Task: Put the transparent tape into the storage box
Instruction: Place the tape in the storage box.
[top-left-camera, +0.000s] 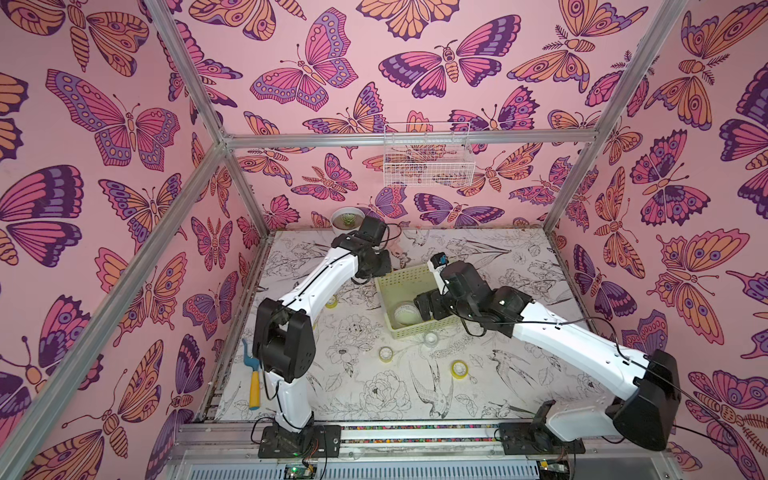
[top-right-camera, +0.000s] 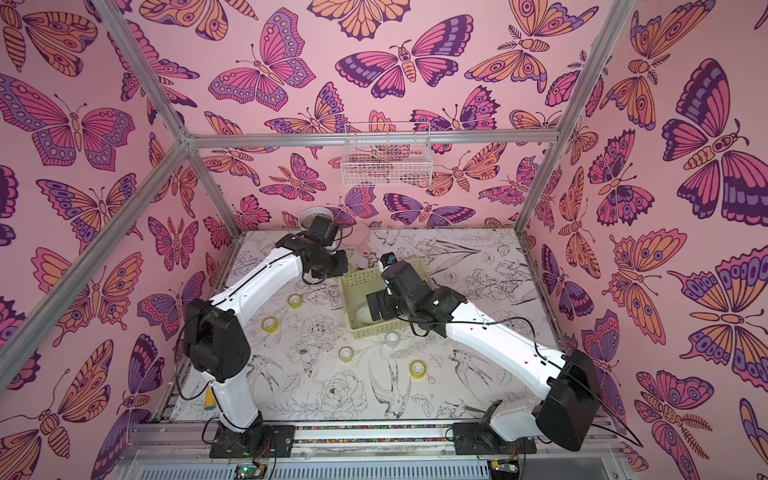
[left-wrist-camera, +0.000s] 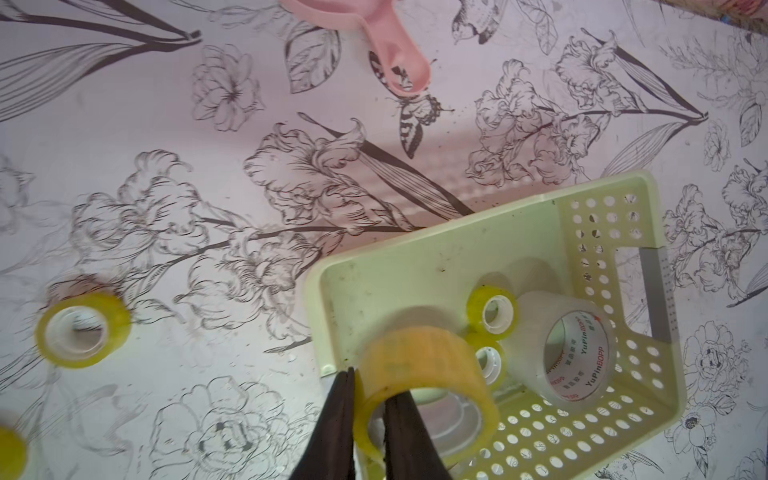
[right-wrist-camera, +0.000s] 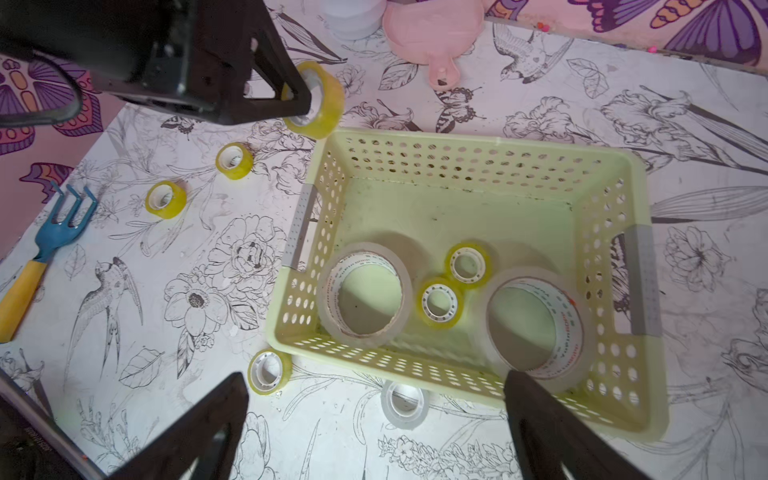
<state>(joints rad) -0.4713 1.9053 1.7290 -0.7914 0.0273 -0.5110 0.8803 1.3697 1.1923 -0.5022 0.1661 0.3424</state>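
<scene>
Left claw (left-wrist-camera: 374, 386) tight on yellow tape roll (left-wrist-camera: 424, 361), axis tilted, by storage box (left-wrist-camera: 602, 232) corner.

Pink butterfly wallpaper (top-left-camera: 291, 83) on back & side walls, w/ aluminium frame (top-left-camera: 311, 140) bars along the corners. White wire basket (top-left-camera: 428, 156) hangs at the horiz. bar on back wall. Worktop (top-left-camera: 374, 395) has b/w flower-and-bird print, evenly lit.

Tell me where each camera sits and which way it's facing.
Top views: high above the bases, looking forward and down over the table; both arms show.
Left wrist: looks down past left fingers, shut on a yellow roll near the storage box.
Right wrist: looks down into the box; open right fingers show.
Shared: both wrist views see that roll and box.
</scene>
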